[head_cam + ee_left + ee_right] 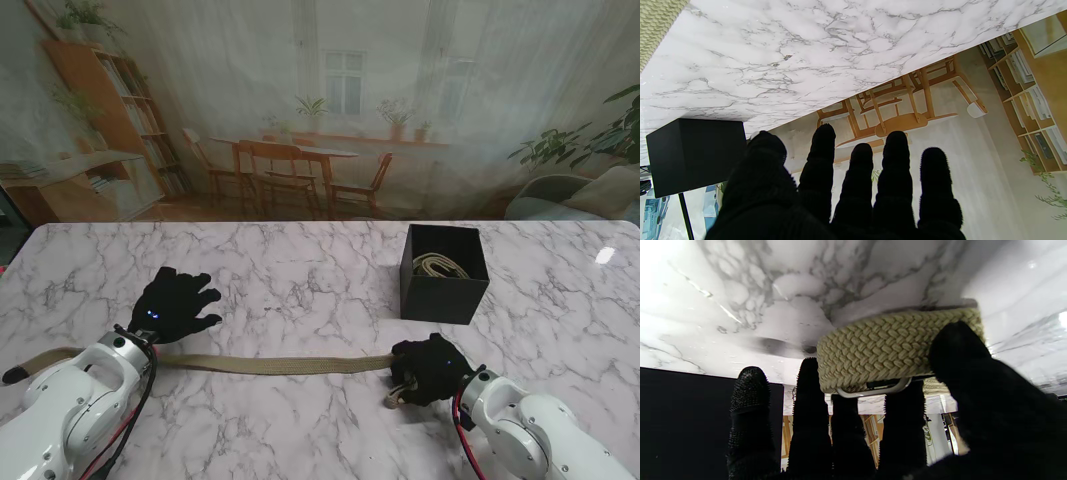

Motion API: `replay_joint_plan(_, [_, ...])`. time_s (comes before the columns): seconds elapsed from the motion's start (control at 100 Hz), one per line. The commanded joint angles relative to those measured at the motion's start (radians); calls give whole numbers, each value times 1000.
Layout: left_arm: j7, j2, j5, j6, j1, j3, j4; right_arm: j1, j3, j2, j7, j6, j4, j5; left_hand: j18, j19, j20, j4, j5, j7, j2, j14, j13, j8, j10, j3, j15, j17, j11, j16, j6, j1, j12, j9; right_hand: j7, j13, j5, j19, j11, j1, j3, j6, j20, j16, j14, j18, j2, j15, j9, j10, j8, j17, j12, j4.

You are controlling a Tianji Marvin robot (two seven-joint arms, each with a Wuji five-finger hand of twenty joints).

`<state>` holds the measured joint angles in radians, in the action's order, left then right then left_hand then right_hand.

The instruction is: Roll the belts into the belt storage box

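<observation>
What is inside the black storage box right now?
The black storage box holds one coiled, cream-coloured belt, seen from the stand view. The near wall hides part of the floor, so anything lying there cannot be seen.

The table (300, 280) has a glossy white marble-look top with grey veining, bright with reflected light. The belt (270, 364) is woven cloth in a tan, plaited weave, rough and matt; its buckle (873, 391) is smooth, shiny metal. The belt storage box (443, 290) is matt black with plain, flat walls, and the coiled belt inside it (440, 265) looks pale and corded. Both the left hand (175, 303) and the right hand (430, 368) wear black knit gloves; the fingertips (751, 383) show a nubbly, studded texture.
</observation>
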<state>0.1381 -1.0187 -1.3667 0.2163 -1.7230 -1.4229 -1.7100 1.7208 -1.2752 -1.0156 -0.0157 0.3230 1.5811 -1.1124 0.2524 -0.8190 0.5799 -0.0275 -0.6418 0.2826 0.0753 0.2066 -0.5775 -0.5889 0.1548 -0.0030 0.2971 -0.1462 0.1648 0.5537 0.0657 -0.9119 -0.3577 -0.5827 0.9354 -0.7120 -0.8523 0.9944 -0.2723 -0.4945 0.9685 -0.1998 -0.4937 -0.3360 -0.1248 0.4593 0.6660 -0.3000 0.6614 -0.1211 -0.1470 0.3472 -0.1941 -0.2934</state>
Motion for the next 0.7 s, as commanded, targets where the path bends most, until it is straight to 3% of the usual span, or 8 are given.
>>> replay_joint_plan(0.0, [-16, 0, 0, 3, 0, 4, -2, 2, 11, -5, 15, -12, -12, -2, 33, 5, -2, 8, -8, 9, -22, 16, 19, -9, 10, -18, 0, 14, -1, 6, 5, -24, 3, 23, 109, -55, -78, 1, -66, -28, 46, -9, 9, 8, 38, 42, -51, 5, 174, 98, -30, 6, -14, 9])
replay_joint_plan(0.08, [-16, 0, 0, 4, 0, 4, -1, -4, 18, -7, 49, -14, -25, -7, 32, 5, -2, 8, -8, 9, -22, 15, 19, -9, 10, -19, 0, 14, -1, 6, 5, -21, 3, 22, 107, -144, -59, 33, -165, -41, 26, -16, -1, -15, 82, 19, -62, -37, 346, 146, -37, 40, -61, 13])
replay_joint_plan(0.37, [-17, 0, 0, 4, 1, 4, -2, -43, 58, -6, 218, 6, -100, -61, 32, 6, -1, 8, -8, 9, -21, 15, 19, -9, 10, -17, 0, 14, 0, 6, 5, -25, 3, 22, 41, -406, 38, 266, -303, -106, 17, -77, -39, -119, 164, -203, -76, -182, 742, 174, -37, 200, -204, 26])
replay_joint_plan(0.43, [-17, 0, 0, 4, 1, 4, -2, -53, 68, -5, 240, 9, -113, -71, 32, 5, -1, 8, -8, 9, -22, 14, 18, -9, 9, -18, 1, 13, 0, 6, 5, -24, 2, 21, -86, -428, 131, 289, -308, -95, 53, -59, -23, -129, 179, -221, -70, -192, 775, 184, 50, 219, -218, 38])
replay_joint_plan(0.45, [-17, 0, 0, 4, 1, 4, -2, -57, 72, -5, 250, 10, -120, -73, 32, 5, -1, 8, -8, 10, -21, 14, 18, -9, 10, -18, 0, 13, 1, 6, 4, -24, 2, 21, -254, -438, 161, 303, -308, -69, 88, -47, -3, -136, 176, -221, -95, -198, 785, 178, 6, 223, -232, 123])
replay_joint_plan(0.48, [-17, 0, 0, 4, 1, 4, -2, -63, 79, -5, 265, 11, -130, -75, 32, 5, -1, 8, -7, 10, -21, 15, 19, -9, 10, -17, 0, 14, 0, 6, 5, -25, 2, 22, -342, -447, 239, 311, -313, -58, 114, -61, 6, -141, 171, -221, -103, -205, 794, 169, -30, 228, -240, 161])
replay_joint_plan(0.56, [-17, 0, 0, 4, 1, 4, -2, -77, 95, -4, 297, 10, -148, -83, 32, 5, -1, 8, -8, 9, -22, 15, 19, -9, 10, -18, 0, 14, 1, 6, 7, -23, 2, 22, -348, -472, 446, 319, -337, -79, 122, -123, 10, -156, 163, -217, -104, -231, 796, 147, -62, 239, -260, 168])
replay_joint_plan(0.69, [-15, 1, 0, 6, 1, 4, -1, -97, 119, -6, 370, 1, -180, -90, 33, 5, -1, 8, -8, 10, -22, 16, 18, -9, 10, -18, 1, 14, 1, 7, 5, -23, 2, 21, -308, -519, 569, 325, -394, -118, 134, -195, 20, -169, 136, -205, -130, -267, 800, 115, -76, 258, -280, 172])
